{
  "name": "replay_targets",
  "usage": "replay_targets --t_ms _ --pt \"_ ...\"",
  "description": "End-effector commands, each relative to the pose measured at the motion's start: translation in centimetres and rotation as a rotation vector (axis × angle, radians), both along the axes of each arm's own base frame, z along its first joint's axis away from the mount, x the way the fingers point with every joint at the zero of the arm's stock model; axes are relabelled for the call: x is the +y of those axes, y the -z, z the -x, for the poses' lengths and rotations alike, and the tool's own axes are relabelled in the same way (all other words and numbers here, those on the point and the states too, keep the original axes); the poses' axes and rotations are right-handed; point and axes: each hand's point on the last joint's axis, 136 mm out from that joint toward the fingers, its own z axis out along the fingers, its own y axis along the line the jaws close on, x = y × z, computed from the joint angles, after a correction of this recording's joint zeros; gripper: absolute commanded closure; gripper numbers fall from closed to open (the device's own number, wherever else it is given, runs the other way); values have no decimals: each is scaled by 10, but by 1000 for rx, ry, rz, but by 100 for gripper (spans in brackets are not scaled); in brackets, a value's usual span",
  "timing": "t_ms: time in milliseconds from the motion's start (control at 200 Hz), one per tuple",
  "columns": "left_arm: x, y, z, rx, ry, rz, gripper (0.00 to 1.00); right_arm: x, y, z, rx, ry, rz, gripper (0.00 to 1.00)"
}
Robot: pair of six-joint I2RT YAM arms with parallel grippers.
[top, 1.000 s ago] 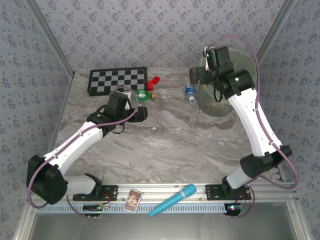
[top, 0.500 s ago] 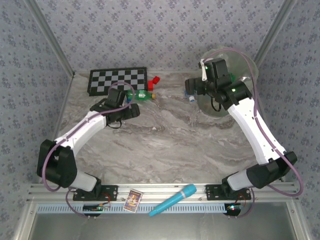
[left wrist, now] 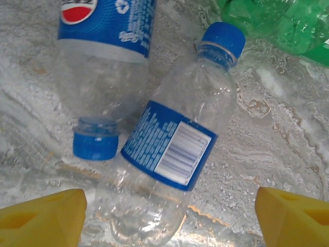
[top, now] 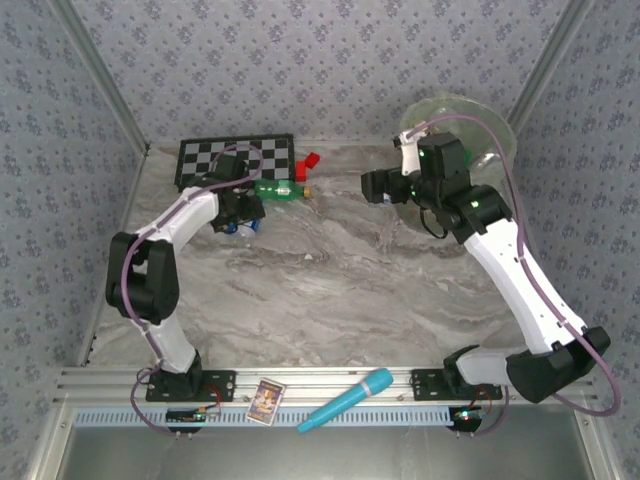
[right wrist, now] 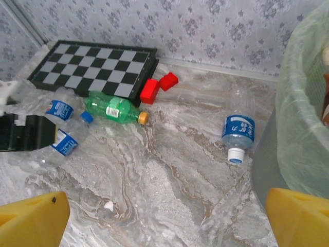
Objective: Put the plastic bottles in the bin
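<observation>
Flatly lies a clear, blue-capped, blue-labelled bottle (left wrist: 172,154).

Green bottle (right wrist: 110,108), b/w checkerboard (right wrist: 97,64), red block (right wrist: 149,91)

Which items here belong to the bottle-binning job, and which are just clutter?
Job: green bottle, Pepsi-label bottle, barcode-label bottle, white-capped bottle, bin.
Clutter: checkerboard, red blocks, turquoise microphone-shaped object, card.

Four plastic bottles (right wrist: 238,131) (three clear, one green), two red blocks (right wrist: 149,91), one checkerboard (right wrist: 97,64), one bin (right wrist: 303,118)
</observation>
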Motion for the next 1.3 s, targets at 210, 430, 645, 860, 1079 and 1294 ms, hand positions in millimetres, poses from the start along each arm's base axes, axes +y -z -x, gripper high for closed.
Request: replay_targets --t_ms 210,430,645,860,1079,1294 --pt "-4 17 -22 63 92 -70 21 -9 -7 7 -51 21 -62 0" --pt "-11 34 -31 93 101 -59 27 -10 -11 8 -45 14 -79 0" --pt "-16 46 -17 134 91 -45 27 -12 -7 7 -36 23 -98 0" --pt "-32 50 -3 152 141 -46 27 -13 -11 2 -43 33 -125 0" --pt "-35 63 7 193 162 -70 27 -16 -6 6 -28 49 -139 0" --pt "-34 74 7 212 151 -80 28 -17 -2 12 -11 58 -156 0"
